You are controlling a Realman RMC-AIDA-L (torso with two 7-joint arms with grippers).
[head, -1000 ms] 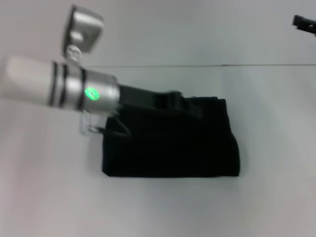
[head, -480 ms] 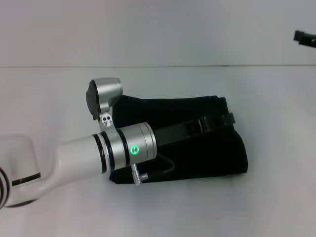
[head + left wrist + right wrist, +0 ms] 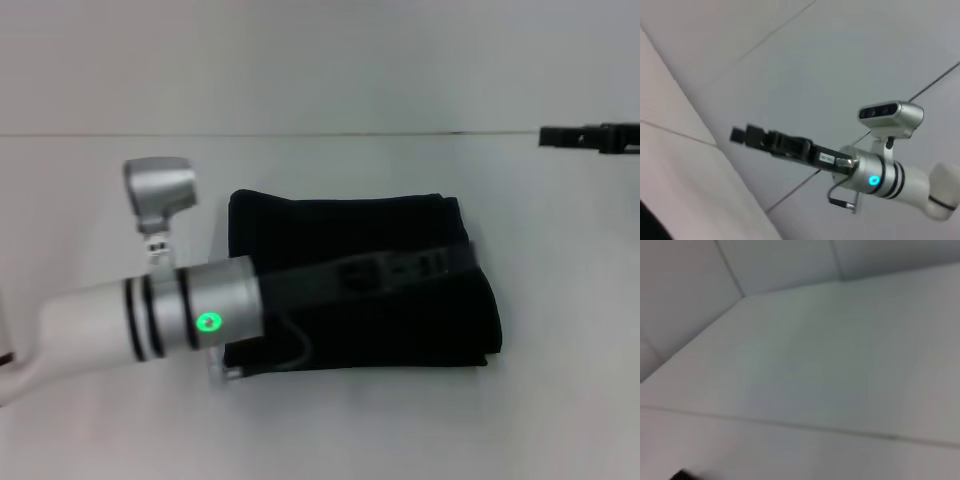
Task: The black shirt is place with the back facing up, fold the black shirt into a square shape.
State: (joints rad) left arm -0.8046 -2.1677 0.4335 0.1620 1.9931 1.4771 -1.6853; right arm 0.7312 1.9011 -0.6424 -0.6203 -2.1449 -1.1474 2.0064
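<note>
The left pincer [image 3: 455, 262] hovers well above the folded black shirt [image 3: 400, 330]; its grip is hidden. The right pincer [image 3: 560, 136] is moving in toward the shirt.

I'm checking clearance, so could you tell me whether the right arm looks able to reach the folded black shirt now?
Probably yes: the right gripper is off beyond the black shirt, bare table between them; the left gripper hovers above it.
</note>
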